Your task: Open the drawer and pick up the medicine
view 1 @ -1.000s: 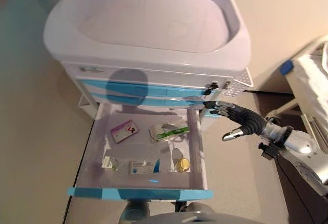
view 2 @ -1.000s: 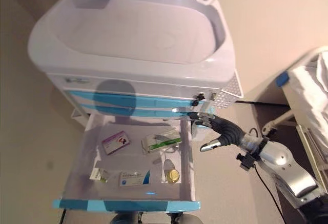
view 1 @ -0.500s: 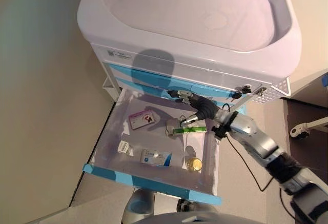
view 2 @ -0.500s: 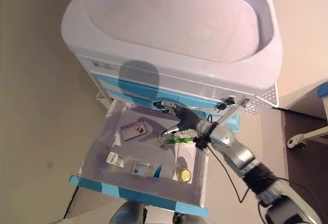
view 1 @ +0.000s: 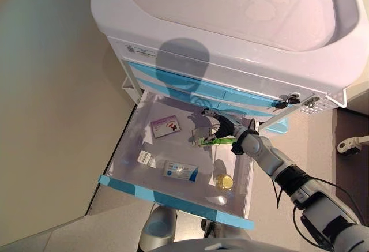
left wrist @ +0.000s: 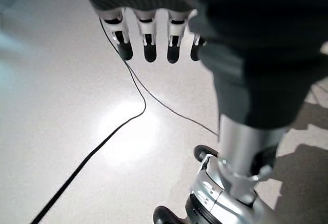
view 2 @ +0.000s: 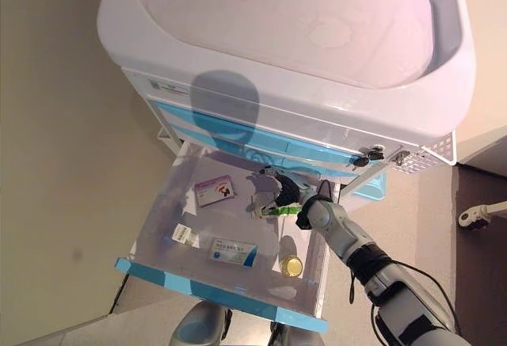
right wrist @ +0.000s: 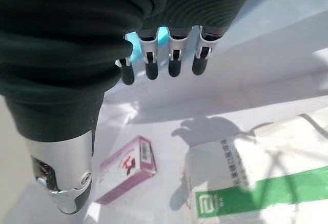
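The cart's bottom drawer [view 1: 173, 203] stands pulled open, with a blue front edge. Inside lie a white box with a green stripe [view 1: 214, 141], a purple box [view 1: 166, 126], a blue-and-white box [view 1: 180, 170], a small white packet [view 1: 145, 157] and a yellow-capped bottle [view 1: 223, 181]. My right hand [view 1: 223, 126] is inside the drawer just above the green-striped box [right wrist: 246, 183], fingers straight, holding nothing. The purple box also shows in the right wrist view [right wrist: 128, 167]. My left hand [left wrist: 149, 42] hangs open over the floor, away from the cart.
The white cart has a large tray top [view 1: 230, 10] and closed blue drawers [view 1: 190, 87] above the open one. A caster wheel of another piece of furniture [view 1: 351, 144] stands on the floor at the right. A wall runs along the left.
The camera has shifted. My right hand moved from beside the cart's right side into the open drawer and now hovers over the green-striped box.
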